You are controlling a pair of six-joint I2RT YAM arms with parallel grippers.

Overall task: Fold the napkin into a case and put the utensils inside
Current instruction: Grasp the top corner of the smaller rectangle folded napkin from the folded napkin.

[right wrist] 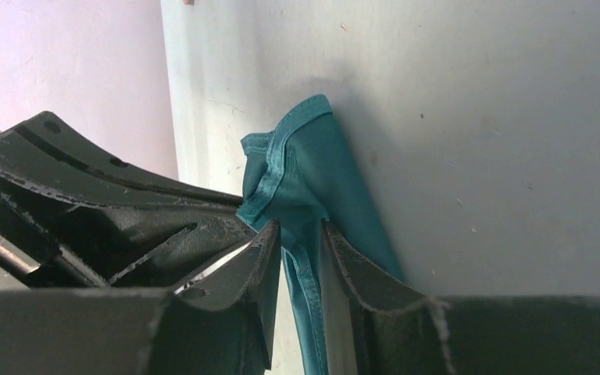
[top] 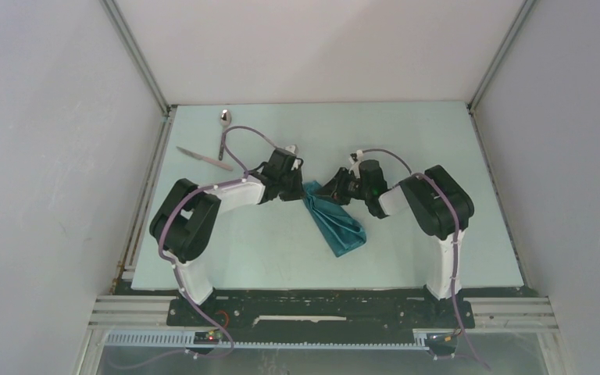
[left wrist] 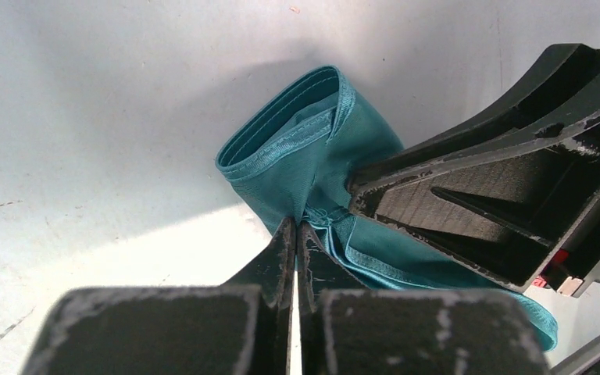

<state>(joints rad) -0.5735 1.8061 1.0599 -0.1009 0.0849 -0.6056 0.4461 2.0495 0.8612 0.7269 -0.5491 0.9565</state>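
The teal napkin (top: 340, 226) lies as a narrow folded strip, slanting across the middle of the table. Its far end is lifted and bunched between both grippers. My left gripper (top: 301, 186) is shut on that end's hem (left wrist: 297, 226); the cloth (left wrist: 297, 148) loops open beyond the tips. My right gripper (top: 334, 190) is closing on the same end from the other side (right wrist: 301, 226), with the cloth (right wrist: 320, 164) loose between its tips. The spoon (top: 223, 129) and the knife (top: 203, 156) lie at the far left of the table, apart from the napkin.
The pale table (top: 406, 141) is walled by white panels at the back and both sides. The two grippers' fingers nearly touch each other: the right one's fingers (left wrist: 476, 203) fill the right of the left wrist view, and the left one's fingers (right wrist: 125, 211) show in the right wrist view.
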